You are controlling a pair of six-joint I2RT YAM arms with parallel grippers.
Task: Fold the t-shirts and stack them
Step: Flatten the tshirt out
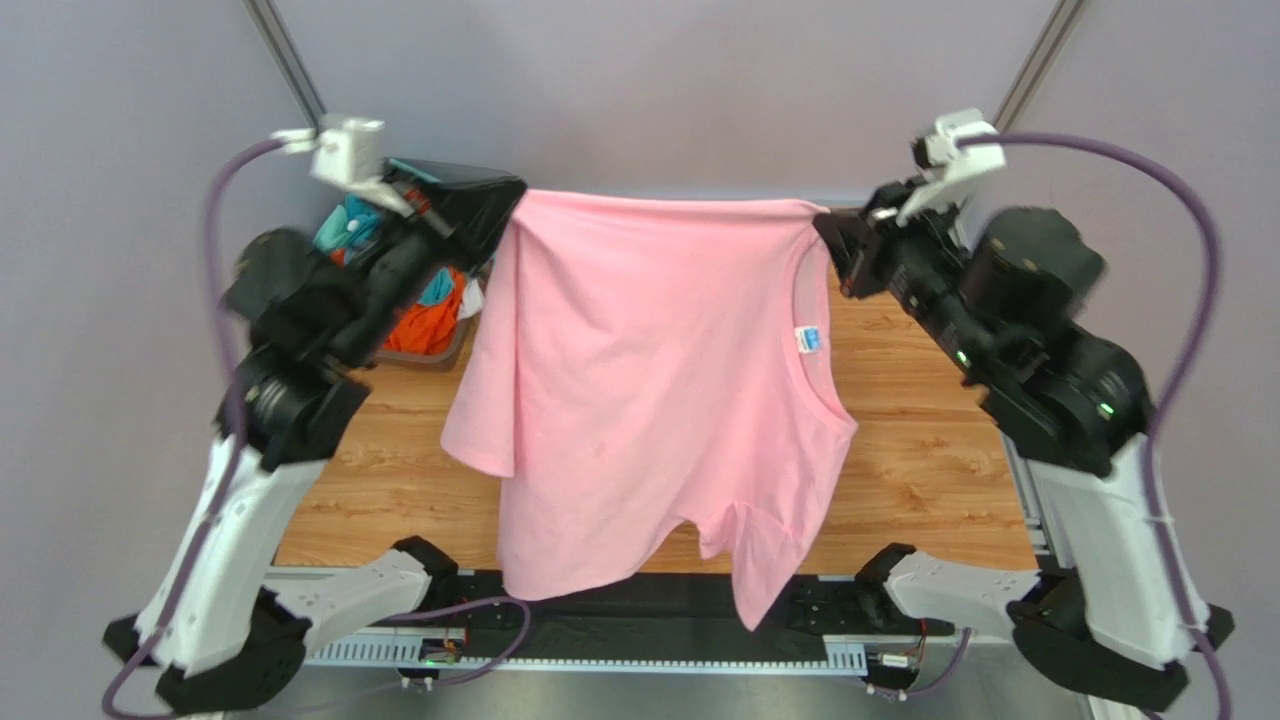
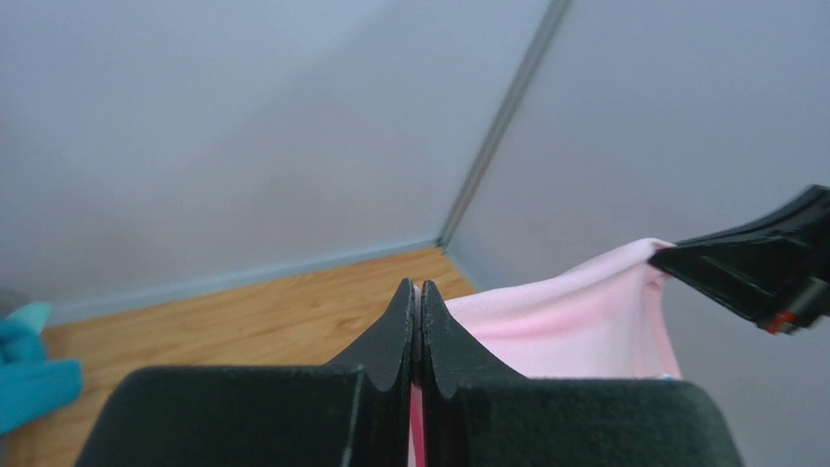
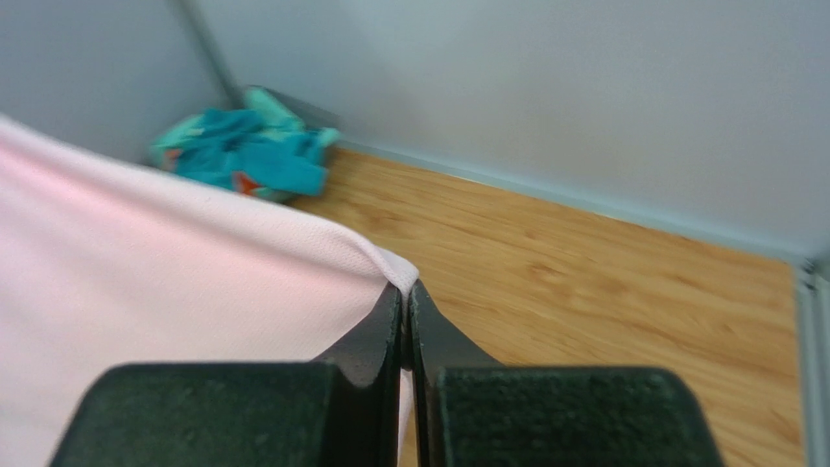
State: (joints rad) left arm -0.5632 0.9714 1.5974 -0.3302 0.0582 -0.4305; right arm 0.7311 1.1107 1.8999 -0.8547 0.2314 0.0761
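I hold the pink t-shirt [image 1: 646, 390] hanging spread, left gripper [image 1: 508, 204] and right gripper [image 1: 825, 234] each clamped on its top edge.

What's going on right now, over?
Left gripper and right gripper shut on pink shirt. Shirt hanging spread above table. Other shirts piled far left, not blocking.

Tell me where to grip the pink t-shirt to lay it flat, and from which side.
Grip the pink t-shirt by the two ends of its straight top edge, one per gripper, each coming in from its own outer side. The left gripper and right gripper are shut there now, and the cloth hangs spread between them, so it should lower flat.
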